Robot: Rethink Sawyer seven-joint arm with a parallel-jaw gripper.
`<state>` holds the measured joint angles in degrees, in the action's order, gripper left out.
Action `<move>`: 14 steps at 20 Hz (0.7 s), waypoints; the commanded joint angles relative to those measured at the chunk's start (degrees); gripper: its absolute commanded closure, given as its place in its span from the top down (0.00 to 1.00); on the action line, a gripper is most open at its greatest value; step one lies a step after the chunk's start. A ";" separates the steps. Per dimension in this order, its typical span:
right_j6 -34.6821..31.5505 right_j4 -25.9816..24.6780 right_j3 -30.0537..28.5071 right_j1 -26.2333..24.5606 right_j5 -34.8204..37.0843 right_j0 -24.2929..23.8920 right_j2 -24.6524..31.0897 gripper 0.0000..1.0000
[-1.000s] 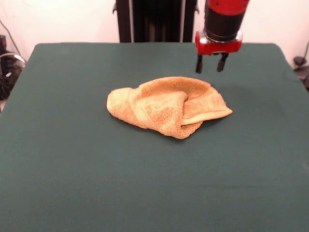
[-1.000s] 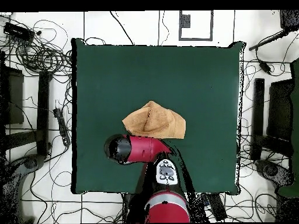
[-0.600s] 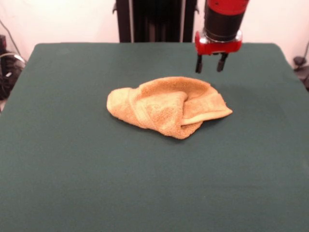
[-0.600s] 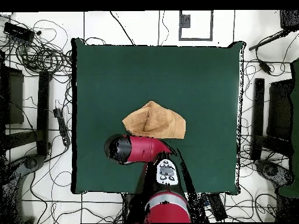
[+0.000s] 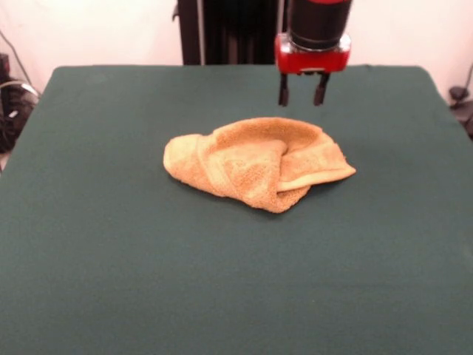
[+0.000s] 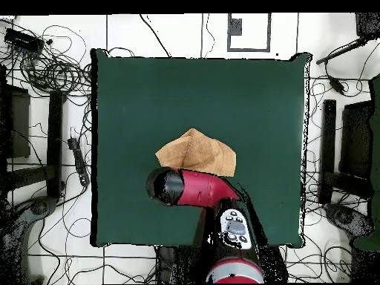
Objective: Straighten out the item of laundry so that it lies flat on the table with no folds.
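Hidden bits first: in the front view you only get the arm's [image 5: 318, 22] lower end, the rest is cut off at the top edge. In the overhead view the arm's [image 6: 194, 187] red and black body covers the claw completely, so you see no fingers from above; it also hides a strip of table next to the towel's [image 6: 196, 154] robot-side edge. The towel's underside and inner layers are out of sight in both views, and you can't read hems or bands from above, it's just an orange patch w/ a peak on the side away from the robot.

The claw [image 5: 302, 90]: two dark fingers [image 5: 283, 90] hang straight down w/ a clear gap between them, so it's parted and it holds nothing. Its tips hang above the towel's [image 5: 255, 161] far edge in the front view, not touching the cloth; how high off the table [image 5: 96, 244] you can't tell.

The towel sits approx. mid-table, crumpled and folded over itself. In the front view one rolled end points left, a flap lies folded over on the right w/ a flat hemmed corner sticking out to the right. Green cloth shows bare all around it.
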<state>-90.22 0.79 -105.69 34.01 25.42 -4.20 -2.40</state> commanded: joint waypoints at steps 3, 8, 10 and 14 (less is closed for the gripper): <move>-5.71 -1.40 -3.57 1.28 0.30 -0.47 4.93 1.00; -6.05 -1.30 -3.20 1.07 0.48 -0.42 4.94 1.00; -6.09 -1.28 -3.32 0.98 0.26 -0.56 5.01 1.00; -6.06 -1.21 -3.77 0.79 -0.41 -1.08 5.34 1.00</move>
<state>-90.22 0.78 -105.71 36.79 25.43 -5.32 -2.40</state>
